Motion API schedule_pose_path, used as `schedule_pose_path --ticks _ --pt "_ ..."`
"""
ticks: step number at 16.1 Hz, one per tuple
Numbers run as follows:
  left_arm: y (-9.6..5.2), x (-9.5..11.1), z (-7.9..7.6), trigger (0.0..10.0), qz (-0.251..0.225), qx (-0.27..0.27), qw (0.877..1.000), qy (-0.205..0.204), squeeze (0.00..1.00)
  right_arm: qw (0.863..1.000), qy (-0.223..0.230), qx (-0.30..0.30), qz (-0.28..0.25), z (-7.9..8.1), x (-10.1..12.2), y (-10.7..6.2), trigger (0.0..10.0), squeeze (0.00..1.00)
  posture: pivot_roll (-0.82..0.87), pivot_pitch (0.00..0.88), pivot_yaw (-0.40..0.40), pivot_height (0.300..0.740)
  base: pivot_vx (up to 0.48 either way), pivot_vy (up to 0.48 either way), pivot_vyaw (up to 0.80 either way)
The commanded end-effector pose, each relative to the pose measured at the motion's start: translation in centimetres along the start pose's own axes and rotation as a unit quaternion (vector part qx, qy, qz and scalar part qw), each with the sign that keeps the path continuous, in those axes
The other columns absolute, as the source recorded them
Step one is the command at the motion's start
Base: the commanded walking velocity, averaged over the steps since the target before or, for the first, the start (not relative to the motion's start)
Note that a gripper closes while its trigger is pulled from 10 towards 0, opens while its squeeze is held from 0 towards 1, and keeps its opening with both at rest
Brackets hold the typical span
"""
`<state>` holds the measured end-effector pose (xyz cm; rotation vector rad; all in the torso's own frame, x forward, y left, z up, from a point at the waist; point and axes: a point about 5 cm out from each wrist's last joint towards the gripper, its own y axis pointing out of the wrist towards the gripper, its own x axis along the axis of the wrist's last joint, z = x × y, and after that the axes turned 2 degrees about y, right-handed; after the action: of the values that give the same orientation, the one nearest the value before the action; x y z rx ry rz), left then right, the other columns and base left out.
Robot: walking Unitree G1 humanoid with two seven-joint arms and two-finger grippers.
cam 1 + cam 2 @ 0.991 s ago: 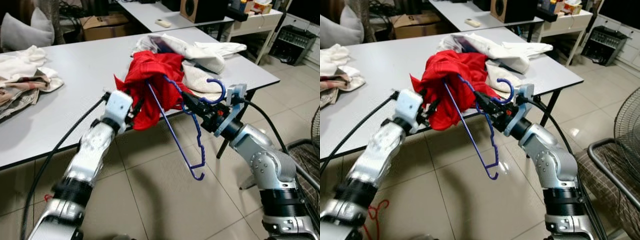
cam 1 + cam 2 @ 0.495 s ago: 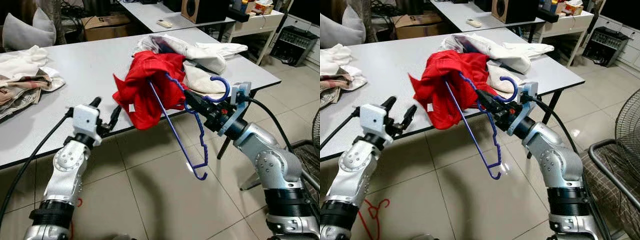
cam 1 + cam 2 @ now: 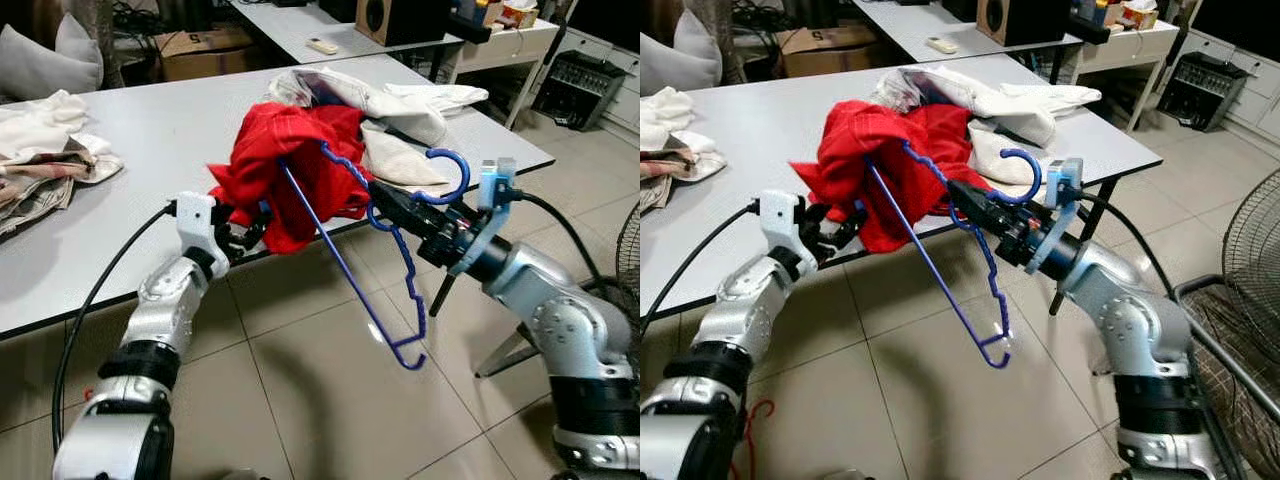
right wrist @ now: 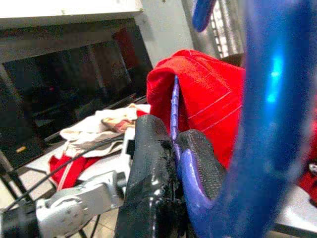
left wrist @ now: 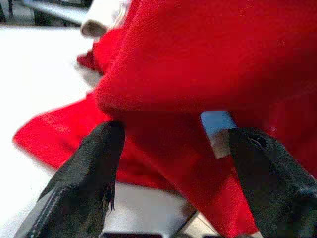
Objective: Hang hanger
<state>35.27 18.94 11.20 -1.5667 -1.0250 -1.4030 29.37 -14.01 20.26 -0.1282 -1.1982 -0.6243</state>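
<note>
Two claws meet: right claw point(image 3: 385, 208) clamps hanger point(image 3: 375, 262), left claw point(image 3: 245, 232) spread

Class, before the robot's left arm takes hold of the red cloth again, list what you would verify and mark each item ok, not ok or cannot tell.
1. Right gripper has its jaws shut on the blue hanger: ok.
2. Red garment is draped over the hanger's upper end: ok.
3. Left gripper has its jaws open around the garment's hem: ok.
4. Garment fully threaded onto the hanger: cannot tell.
5. Garment free of the white clothes on the table: cannot tell.
</note>
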Motion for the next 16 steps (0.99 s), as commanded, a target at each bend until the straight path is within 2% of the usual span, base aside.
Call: schedule_pose_path --ticks 1,3,5,6,8,10,13,15,16 --pt "0.0 0.1 0.3 10.0 -0.001 -0.004 1.000 -0.024 0.00 0.999 -0.010 0.028 -0.018 0.8 1.0 0.0 10.0 0.00 -0.14 0.000 -0.013 0.740 0.000 0.000 0.00" --pt "0.0 -0.3 0.5 10.0 0.003 -0.010 0.997 -0.073 0.00 0.999 -0.009 0.032 -0.017 0.9 1.0 -0.1 10.0 0.00 -0.14 0.000 -0.012 0.740 0.000 0.000 0.00" --pt "-0.9 -1.8 1.0 10.0 -0.009 -0.020 0.981 -0.193 0.00 0.999 -0.005 0.042 -0.016 1.0 1.1 -0.3 10.0 0.00 -0.14 0.000 -0.014 0.740 0.000 0.000 0.00" --pt "-1.4 -1.9 1.4 10.0 -0.027 -0.021 0.976 -0.217 0.00 0.999 -0.003 0.048 -0.015 1.1 1.2 -0.4 10.0 0.00 -0.14 0.000 -0.014 0.740 0.000 0.000 0.00" --pt "-1.7 -1.4 2.0 10.0 -0.064 -0.020 0.967 -0.245 0.00 0.998 0.002 0.063 -0.010 1.3 1.3 -0.7 10.0 0.00 -0.14 0.000 -0.018 0.740 0.000 0.000 0.00" --pt "-1.9 -1.0 2.3 10.0 -0.080 -0.032 0.963 -0.257 0.00 0.997 0.008 0.077 -0.005 1.5 1.3 -1.0 10.0 0.00 -0.15 0.000 -0.020 0.740 0.000 0.000 0.00" --pt "-2.3 0.1 2.4 10.0 -0.117 -0.097 0.943 -0.297 0.00 0.997 0.017 0.081 0.001 1.4 1.1 -1.6 10.0 0.00 -0.15 0.000 -0.018 0.740 0.000 0.000 0.00" --pt "-3.2 -0.1 2.1 10.0 -0.105 -0.145 0.936 -0.304 0.00 0.998 0.014 0.052 -0.012 0.6 1.4 -1.9 10.0 0.00 -0.15 0.000 -0.018 0.740 0.000 0.000 0.00" --pt "-3.4 -0.3 1.9 9.2 -0.099 -0.156 0.936 -0.300 0.00 0.999 0.014 0.047 -0.015 0.5 1.5 -2.0 10.0 0.00 -0.15 0.000 -0.020 0.740 0.000 0.000 0.00"
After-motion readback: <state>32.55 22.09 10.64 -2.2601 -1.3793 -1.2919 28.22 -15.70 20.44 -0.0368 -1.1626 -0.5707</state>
